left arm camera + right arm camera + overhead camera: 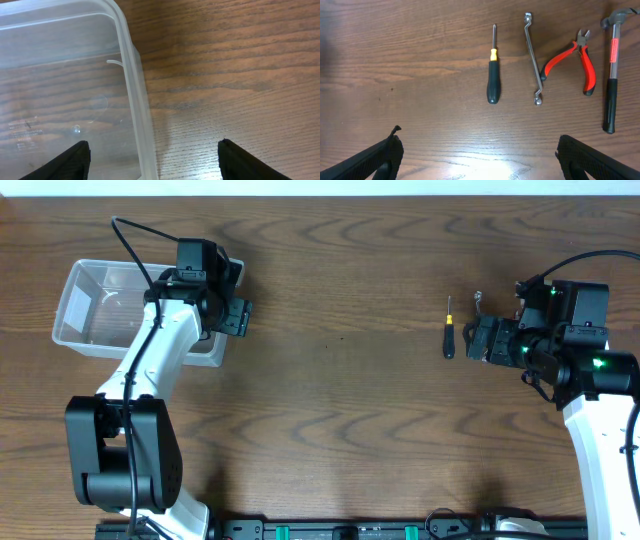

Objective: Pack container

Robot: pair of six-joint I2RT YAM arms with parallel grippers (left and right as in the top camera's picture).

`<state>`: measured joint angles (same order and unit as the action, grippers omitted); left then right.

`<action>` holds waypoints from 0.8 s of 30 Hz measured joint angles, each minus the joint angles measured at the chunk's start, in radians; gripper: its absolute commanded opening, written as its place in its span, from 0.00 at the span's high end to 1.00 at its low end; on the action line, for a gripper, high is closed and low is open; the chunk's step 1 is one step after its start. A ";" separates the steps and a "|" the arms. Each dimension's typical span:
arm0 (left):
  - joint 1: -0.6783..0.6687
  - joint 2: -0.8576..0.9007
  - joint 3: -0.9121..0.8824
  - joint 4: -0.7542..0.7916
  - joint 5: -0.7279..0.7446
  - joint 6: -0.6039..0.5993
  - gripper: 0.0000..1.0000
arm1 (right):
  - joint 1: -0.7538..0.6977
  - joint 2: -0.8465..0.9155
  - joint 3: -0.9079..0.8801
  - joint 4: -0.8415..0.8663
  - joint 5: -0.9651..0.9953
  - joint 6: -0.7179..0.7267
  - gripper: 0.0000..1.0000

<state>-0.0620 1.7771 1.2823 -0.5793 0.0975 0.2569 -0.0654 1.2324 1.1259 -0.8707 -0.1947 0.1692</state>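
The container [95, 305] is a clear tub with a rim, standing at the table's left; my left arm covers its right end. In the left wrist view its right wall [132, 85] runs between my fingers. My left gripper [153, 142] [236, 314] is open astride that wall, holding nothing. At the right lie a black-handled screwdriver [493, 75] [449, 332], a steel wrench [533, 60], red pliers [575, 57] and a hammer [611, 75]. My right gripper [479, 134] [478, 340] hangs open above bare wood, just short of the screwdriver and wrench.
The right arm hides most of the tools from overhead; only the screwdriver and the wrench's tip [478, 298] show there. Bare wooden table [340, 360] stretches between the container and the tools. The arm bases stand along the front edge.
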 measured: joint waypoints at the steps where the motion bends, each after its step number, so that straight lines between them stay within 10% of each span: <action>1: 0.000 0.000 0.000 0.000 0.000 -0.001 0.49 | 0.000 0.000 0.000 0.000 0.000 0.000 0.01; 7: 0.000 0.011 -0.001 0.002 0.000 0.000 0.94 | 0.000 0.000 0.000 -0.006 0.000 0.000 0.01; 24: -0.001 0.105 -0.001 -0.009 0.000 -0.004 0.94 | 0.000 0.000 0.000 -0.015 0.000 0.000 0.01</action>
<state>-0.0628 1.8820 1.2812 -0.5880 0.0971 0.2531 -0.0654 1.2324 1.1259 -0.8860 -0.1947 0.1692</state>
